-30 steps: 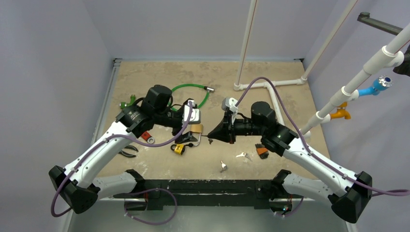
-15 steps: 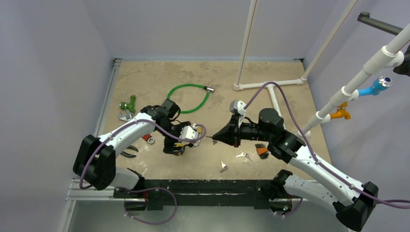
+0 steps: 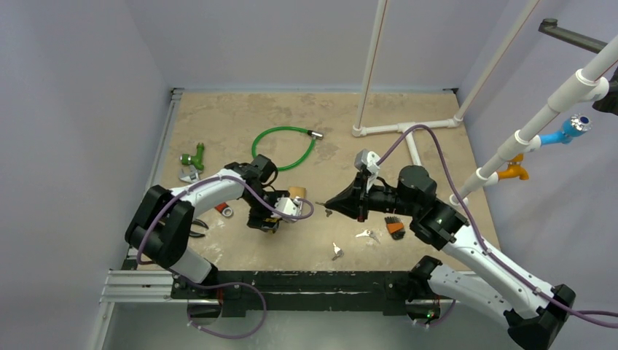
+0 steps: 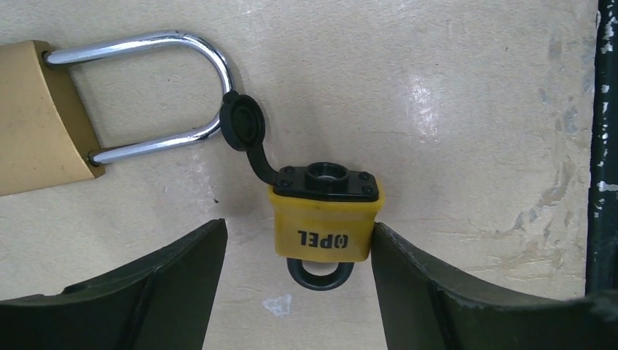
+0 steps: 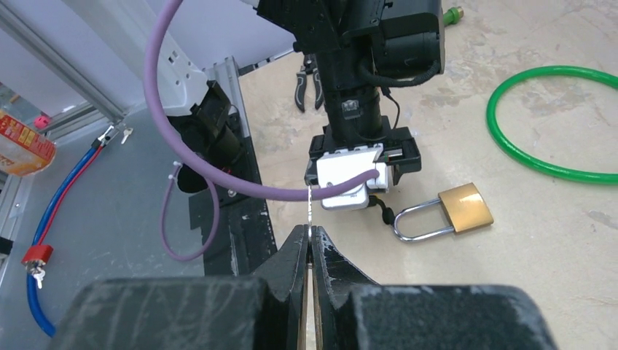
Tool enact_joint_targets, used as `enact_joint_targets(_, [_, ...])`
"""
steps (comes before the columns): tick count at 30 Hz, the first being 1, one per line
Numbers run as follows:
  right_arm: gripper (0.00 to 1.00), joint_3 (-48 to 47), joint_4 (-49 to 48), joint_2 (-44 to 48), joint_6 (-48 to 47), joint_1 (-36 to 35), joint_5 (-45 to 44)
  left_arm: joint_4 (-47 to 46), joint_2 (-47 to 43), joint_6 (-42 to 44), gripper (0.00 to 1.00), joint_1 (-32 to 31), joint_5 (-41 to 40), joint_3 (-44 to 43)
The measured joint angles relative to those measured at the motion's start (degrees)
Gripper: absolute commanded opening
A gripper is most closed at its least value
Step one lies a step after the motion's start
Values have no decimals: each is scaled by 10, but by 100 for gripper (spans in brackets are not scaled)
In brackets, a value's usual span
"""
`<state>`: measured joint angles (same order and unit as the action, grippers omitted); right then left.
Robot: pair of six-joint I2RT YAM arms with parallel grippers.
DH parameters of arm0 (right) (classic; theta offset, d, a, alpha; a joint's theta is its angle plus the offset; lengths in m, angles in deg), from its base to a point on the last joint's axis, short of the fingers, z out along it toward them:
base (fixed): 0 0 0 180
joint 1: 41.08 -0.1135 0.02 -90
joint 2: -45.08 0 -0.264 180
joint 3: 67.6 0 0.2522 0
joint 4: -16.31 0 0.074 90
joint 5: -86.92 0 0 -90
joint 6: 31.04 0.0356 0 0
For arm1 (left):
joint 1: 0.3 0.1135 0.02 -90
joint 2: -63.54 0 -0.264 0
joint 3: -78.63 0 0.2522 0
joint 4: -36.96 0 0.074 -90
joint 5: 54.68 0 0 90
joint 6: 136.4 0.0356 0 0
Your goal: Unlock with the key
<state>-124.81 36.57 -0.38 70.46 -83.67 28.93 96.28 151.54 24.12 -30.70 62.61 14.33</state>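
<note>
A small yellow padlock (image 4: 326, 226) with a black keyhole end and its dust cap flipped aside lies on the table between the jaws of my left gripper (image 4: 297, 240). The right finger (image 4: 408, 270) touches its side while the left finger (image 4: 182, 270) stands apart, so the gripper is open. From above, the left gripper (image 3: 271, 217) points down over this padlock (image 3: 270, 225). My right gripper (image 5: 310, 232) is shut on a thin silver key (image 5: 310, 204), whose blade sticks out toward the left arm. From above, the key tip (image 3: 321, 203) hangs right of the padlock, not touching it.
A brass padlock (image 4: 40, 120) with a silver shackle lies just beyond the yellow one. Loose keys (image 3: 336, 251) (image 3: 366, 234) and an orange-black tool (image 3: 394, 228) lie near the front. A green cable loop (image 3: 284, 146), pliers (image 3: 193, 230) and a white pipe frame (image 3: 393, 127) also sit on the table.
My left arm has come down from a raised pose, and its open jaws now straddle the yellow padlock. The right arm drew slightly right, still holding the key.
</note>
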Motion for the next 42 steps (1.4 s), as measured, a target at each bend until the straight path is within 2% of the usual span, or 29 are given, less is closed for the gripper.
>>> enact_joint_targets(5, [0, 0, 4, 10, 0, 11, 0, -17, 21, -7, 46, -30, -35, -2])
enact_joint_targets(9, [0, 0, 13, 20, 0, 18, 0, -27, 22, -8, 38, -53, -53, 1])
enact_joint_targets(10, [0, 0, 16, 23, 0, 20, 0, -32, 18, -8, 29, -54, -54, 5])
enact_joint_targets(12, [0, 0, 20, 25, 0, 22, 0, -44, 2, -8, 5, -57, -57, 20])
enact_joint_targets(13, [0, 0, 21, 25, 0, 24, 0, -49, -8, -8, 0, -58, -59, 29])
enact_joint_targets(18, [0, 0, 28, 25, 0, 32, 0, -45, -94, -36, 0, -58, -70, 52])
enact_joint_targets(24, [0, 0, 21, 23, 0, 40, 2, -57, -350, -51, 0, -42, -2, 24])
enact_joint_targets(28, [0, 0, 10, 23, 1, 42, 5, -60, -446, -50, 0, -48, 56, -25])
enact_joint_targets(32, [0, 0, -5, 23, 3, 44, 7, -54, -476, -43, 0, -64, 84, -59])
enact_joint_targets(42, [0, -2, -43, -9, 8, 45, 42, -42, -503, 38, 0, -99, 107, -62])
